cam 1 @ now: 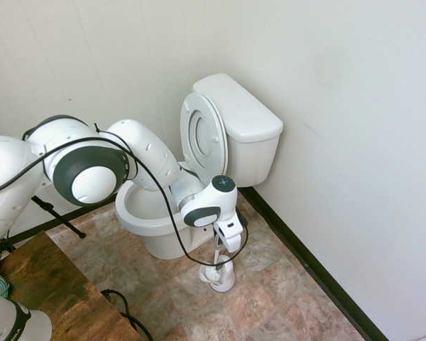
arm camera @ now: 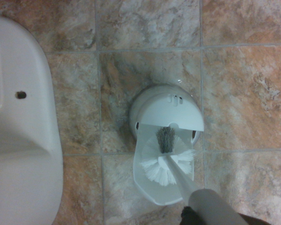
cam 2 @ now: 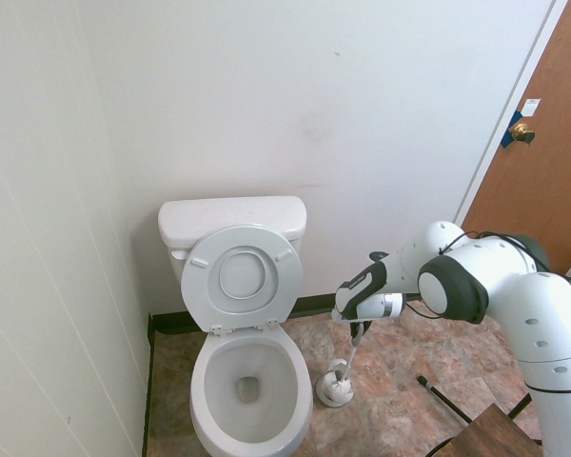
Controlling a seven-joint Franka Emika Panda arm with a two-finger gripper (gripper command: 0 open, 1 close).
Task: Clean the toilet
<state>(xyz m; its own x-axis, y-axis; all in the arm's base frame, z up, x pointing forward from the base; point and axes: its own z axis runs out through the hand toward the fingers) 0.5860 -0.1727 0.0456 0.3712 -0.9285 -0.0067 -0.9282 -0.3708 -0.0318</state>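
Bathroom floor: pincer (cam 2: 358, 329) clamps brush handle (cam 2: 352, 350).

We see a white brush holder (arm camera: 166, 110) on the tiled floor (arm camera: 243, 93), a wooden door (cam 2: 552, 143) and a wooden tabletop (cam 1: 50, 291).

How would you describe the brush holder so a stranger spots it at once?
Find the white toilet against the back wall, lid up. On the tiled floor beside its bowl stands a small white brush holder. Its brush has a long handle running up into the gripper.
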